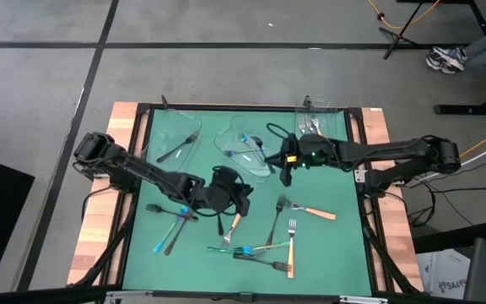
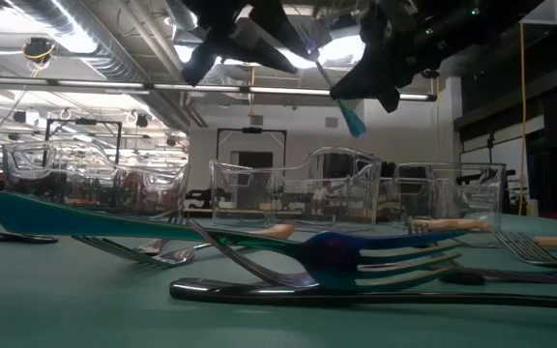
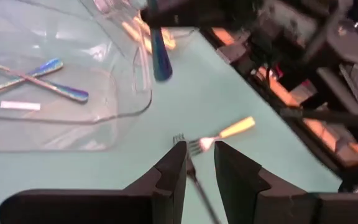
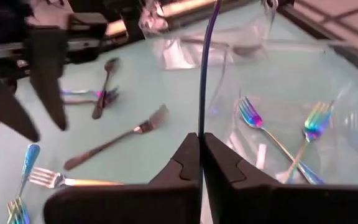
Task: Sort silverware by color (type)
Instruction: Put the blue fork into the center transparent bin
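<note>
My right gripper (image 4: 201, 140) is shut on an iridescent blue-purple utensil (image 4: 205, 74), high over the mat beside the middle clear tray (image 1: 247, 152); the low view shows the utensil (image 2: 348, 111) too. My left gripper (image 3: 200, 155) hovers open over the mat's middle (image 1: 245, 201) and holds nothing. Under it, a dark fork (image 3: 180, 140) lies flat on the mat next to a silver fork with a tan handle (image 3: 229, 130). More silverware lies loose on the near half of the mat (image 1: 260, 249). My right gripper pinches the utensil's thin stem (image 4: 201, 127) between its two fingers, seen edge-on. The utensil runs on past the fingertips, along the fingers. It is lifted clear of the table and slants down, its rounded blue end (image 2: 354, 124) lowest.
Three clear trays stand along the far side: the left one (image 1: 169, 135) holds a dark fork, the middle one iridescent pieces (image 4: 253, 121), the right one (image 1: 323, 114) silver forks. Loose pieces also lie at the near left (image 1: 169, 232). A person's shoes (image 1: 445, 57) show beyond the table.
</note>
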You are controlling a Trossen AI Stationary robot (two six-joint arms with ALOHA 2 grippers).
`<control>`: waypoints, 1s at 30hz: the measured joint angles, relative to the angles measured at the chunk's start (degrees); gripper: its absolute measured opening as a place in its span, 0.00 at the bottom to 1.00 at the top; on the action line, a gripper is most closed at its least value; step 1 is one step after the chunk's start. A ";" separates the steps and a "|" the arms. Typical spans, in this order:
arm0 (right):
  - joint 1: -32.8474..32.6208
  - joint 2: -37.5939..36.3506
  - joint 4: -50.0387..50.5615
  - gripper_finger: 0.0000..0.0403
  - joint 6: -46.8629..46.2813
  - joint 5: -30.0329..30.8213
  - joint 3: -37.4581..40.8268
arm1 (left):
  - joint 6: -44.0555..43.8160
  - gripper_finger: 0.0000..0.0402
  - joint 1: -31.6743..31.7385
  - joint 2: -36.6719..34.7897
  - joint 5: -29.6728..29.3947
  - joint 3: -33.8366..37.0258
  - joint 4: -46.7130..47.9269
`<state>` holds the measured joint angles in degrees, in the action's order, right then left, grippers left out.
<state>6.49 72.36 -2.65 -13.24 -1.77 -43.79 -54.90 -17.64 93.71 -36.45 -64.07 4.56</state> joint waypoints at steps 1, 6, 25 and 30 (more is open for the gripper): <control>0.95 0.02 1.35 0.00 0.01 -0.87 -0.55 | 0.01 0.19 -0.46 0.00 0.00 0.00 0.33; 4.98 0.89 10.04 0.00 3.26 -1.90 -6.12 | 0.03 0.19 -2.26 0.00 -0.01 0.00 1.04; 12.33 16.95 19.76 0.00 10.76 -4.91 -20.31 | 0.03 0.19 -2.78 0.00 -0.11 0.00 2.78; 12.30 22.37 19.60 0.00 11.63 -4.93 -20.31 | 0.05 0.19 -2.78 0.00 -0.11 0.00 2.95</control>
<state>18.79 94.73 16.95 -1.61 -6.70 -64.10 -54.85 -20.43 93.71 -36.56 -64.07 7.51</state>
